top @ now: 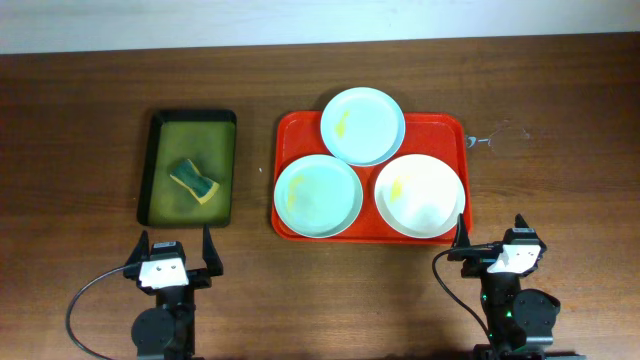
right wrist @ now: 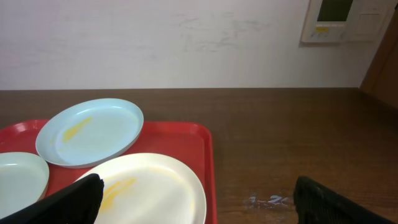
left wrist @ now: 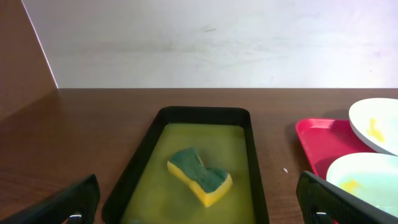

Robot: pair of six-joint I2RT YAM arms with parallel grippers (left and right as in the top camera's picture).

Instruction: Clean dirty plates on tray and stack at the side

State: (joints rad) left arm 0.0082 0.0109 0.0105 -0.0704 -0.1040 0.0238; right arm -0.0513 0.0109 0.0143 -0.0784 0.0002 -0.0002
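Worktop bears the red tray, holding all three smeared plates. Sponge lies left of the tray, diagonal, dead ahead of left claw. Right claw sits just beside the tray's near right corner. Both claws released, empty.

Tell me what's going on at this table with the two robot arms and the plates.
Nothing is being handled at this moment. The left gripper and the right gripper are both open and empty at the near edge of the table. The red tray holds the back mint-green plate, the left mint-green plate and the white plate, all with yellow smears. The sponge lies in the dark tray, in front of the left gripper. No plate is stacked at the side.
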